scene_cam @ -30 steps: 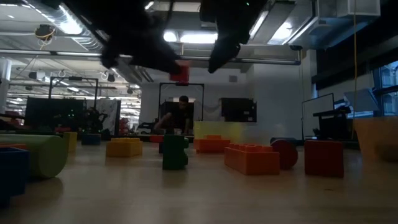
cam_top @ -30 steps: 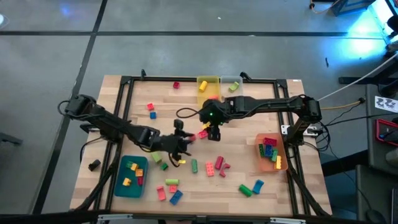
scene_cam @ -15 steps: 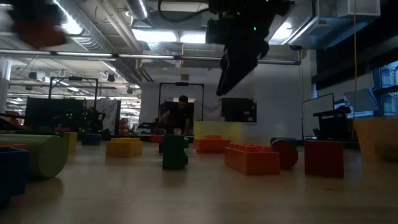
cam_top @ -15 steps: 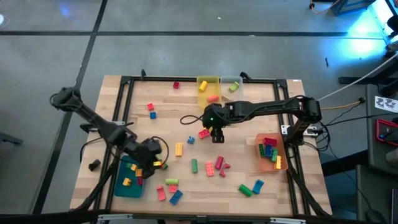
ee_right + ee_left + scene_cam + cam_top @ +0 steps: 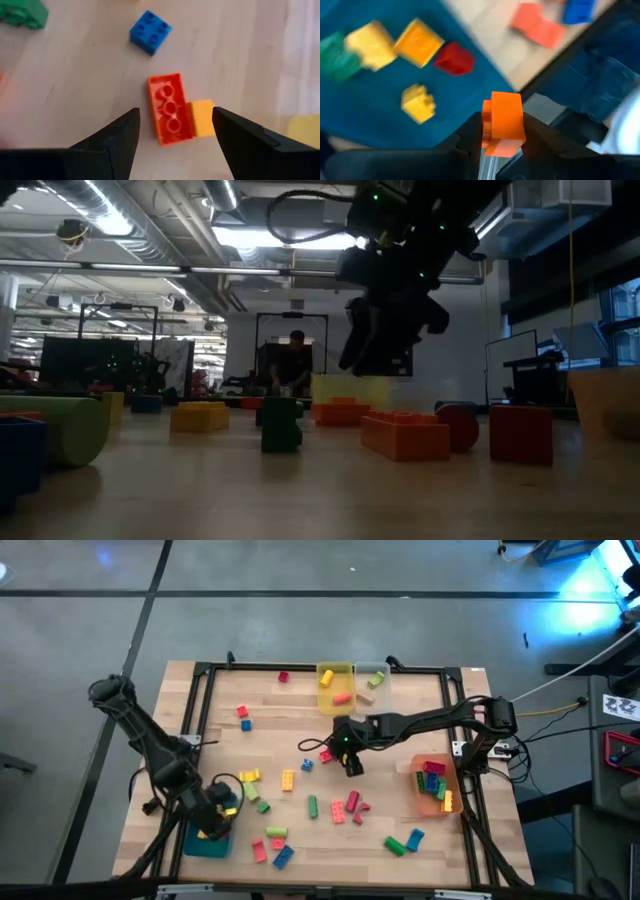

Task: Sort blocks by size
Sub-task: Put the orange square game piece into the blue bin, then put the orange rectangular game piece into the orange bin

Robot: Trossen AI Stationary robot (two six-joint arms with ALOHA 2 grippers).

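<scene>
One orange block (image 5: 503, 123) between left gripper (image 5: 502, 145) jaws; right gripper (image 5: 175, 125) jaws wide.

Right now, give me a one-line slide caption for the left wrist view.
Left gripper holds a small orange block above the teal bin, where yellow, orange, red and green blocks already lie.

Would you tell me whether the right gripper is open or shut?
Open. The right gripper holds nothing; its fingers stand apart on either side of a red block lying on the table.
</scene>
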